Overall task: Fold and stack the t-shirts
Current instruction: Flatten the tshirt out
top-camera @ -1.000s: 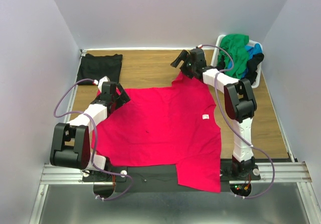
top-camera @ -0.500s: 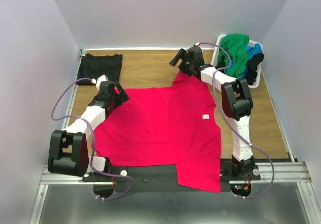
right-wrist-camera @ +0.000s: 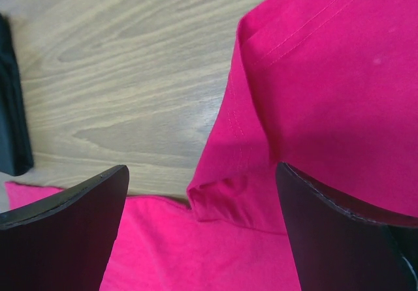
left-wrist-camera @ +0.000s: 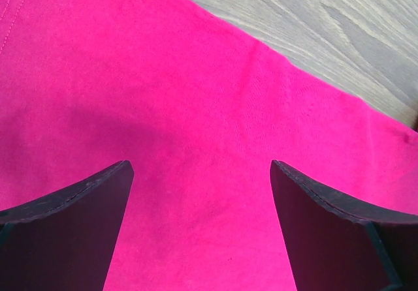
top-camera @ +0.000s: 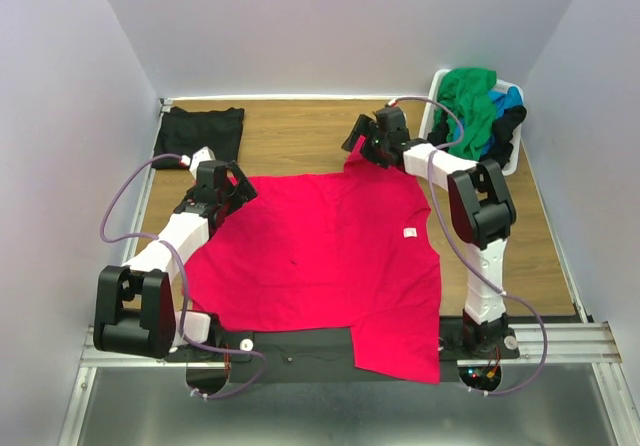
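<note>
A large pinkish-red t-shirt (top-camera: 320, 256) with a small white tag (top-camera: 409, 232) lies spread over the middle of the table. My left gripper (top-camera: 232, 188) hovers open over its far left edge, and pink cloth (left-wrist-camera: 196, 108) fills the gap between the fingers. At the shirt's far sleeve my right gripper (top-camera: 365, 142) is open too, with the folded sleeve hem (right-wrist-camera: 228, 193) lying between its fingers (right-wrist-camera: 72, 232). A black t-shirt (top-camera: 203, 131) lies folded in the far left corner. Green (top-camera: 470, 96), blue and black shirts are heaped in the basket.
A white laundry basket (top-camera: 436, 86) stands at the far right corner. Bare wooden table (top-camera: 300, 131) shows behind the pink shirt. The shirt's near sleeve hangs over the front edge beside the right arm's base (top-camera: 480, 331). Grey walls enclose the table.
My right gripper has come down and a little nearer, onto the sleeve. The left arm's elbow has swung outward to the left while its gripper stays over the shirt's edge.
</note>
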You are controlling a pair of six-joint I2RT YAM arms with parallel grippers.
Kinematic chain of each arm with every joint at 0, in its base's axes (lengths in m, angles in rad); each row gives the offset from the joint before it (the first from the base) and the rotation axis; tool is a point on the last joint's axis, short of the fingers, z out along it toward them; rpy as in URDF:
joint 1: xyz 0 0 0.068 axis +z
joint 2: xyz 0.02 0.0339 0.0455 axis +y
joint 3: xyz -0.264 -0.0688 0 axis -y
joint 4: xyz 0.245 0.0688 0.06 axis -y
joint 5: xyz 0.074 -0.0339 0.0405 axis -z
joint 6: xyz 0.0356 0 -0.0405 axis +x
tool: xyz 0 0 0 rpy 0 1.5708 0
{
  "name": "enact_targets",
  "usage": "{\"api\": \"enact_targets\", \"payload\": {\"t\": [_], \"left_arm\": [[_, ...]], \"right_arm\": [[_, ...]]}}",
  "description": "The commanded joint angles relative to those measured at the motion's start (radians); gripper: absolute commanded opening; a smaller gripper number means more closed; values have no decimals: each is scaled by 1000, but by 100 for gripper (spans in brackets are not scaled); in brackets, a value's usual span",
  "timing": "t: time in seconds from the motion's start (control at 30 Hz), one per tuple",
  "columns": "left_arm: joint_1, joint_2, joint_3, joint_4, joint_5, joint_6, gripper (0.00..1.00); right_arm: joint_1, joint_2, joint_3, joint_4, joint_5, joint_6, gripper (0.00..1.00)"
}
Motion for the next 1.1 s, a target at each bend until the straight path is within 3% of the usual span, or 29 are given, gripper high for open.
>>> {"api": "enact_targets", "payload": {"t": [0.0, 0.63, 0.8, 0.83, 1.07], "left_arm": [[2, -18, 10, 5, -13, 21, 99], [2, 9, 16, 7, -28, 29, 99], [2, -9, 22, 2, -30, 18, 99], [2, -15, 21, 2, -37, 8, 99], [3, -110, 12, -55, -100, -48, 99]], "right_arm": [[33, 51, 79, 24, -21, -15, 100], [56, 299, 434, 21, -51, 19, 100], [78, 71, 207, 11, 62, -107, 100], [82, -39, 159, 5, 56, -148, 100], [118, -482, -400, 1, 198, -165, 100]]}}
